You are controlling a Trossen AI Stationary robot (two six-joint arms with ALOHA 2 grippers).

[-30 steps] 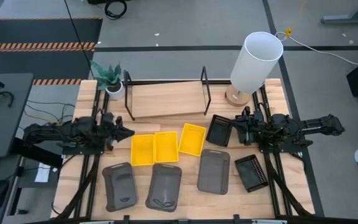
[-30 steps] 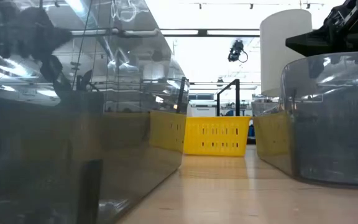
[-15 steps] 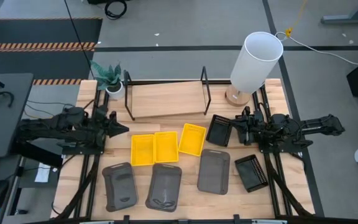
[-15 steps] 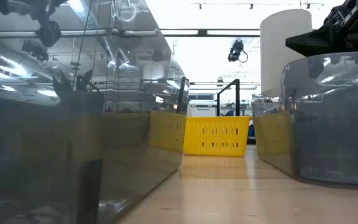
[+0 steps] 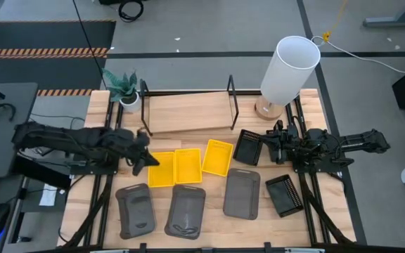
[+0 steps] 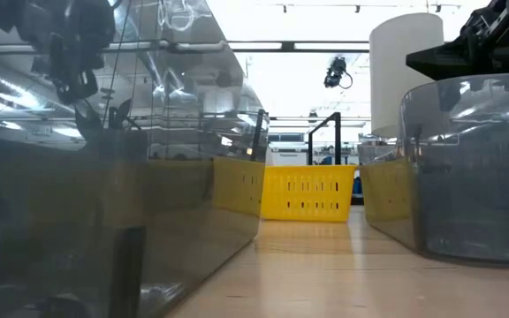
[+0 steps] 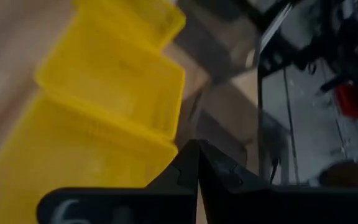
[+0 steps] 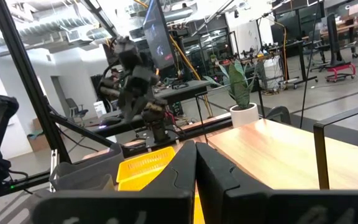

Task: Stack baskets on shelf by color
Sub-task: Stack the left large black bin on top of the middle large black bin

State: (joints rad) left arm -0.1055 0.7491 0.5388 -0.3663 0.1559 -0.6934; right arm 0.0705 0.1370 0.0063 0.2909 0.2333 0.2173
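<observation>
My left claw (image 5: 148,161) is clenched, its tips pressed together, at centre-left in the high view. It hangs at the left edge of the nearest bright yellow shallow plastic basket (image 5: 161,169), whose long axis runs up the frame. Two more yellow baskets (image 5: 188,166) sit in a row to its right. The long light wooden shelf in its black wire frame (image 5: 188,112) lies beyond, upper centre, bare. My right claw (image 5: 272,147), also clenched, waits centre-right beside a black perforated basket (image 5: 247,147). I can read no writing.
</observation>
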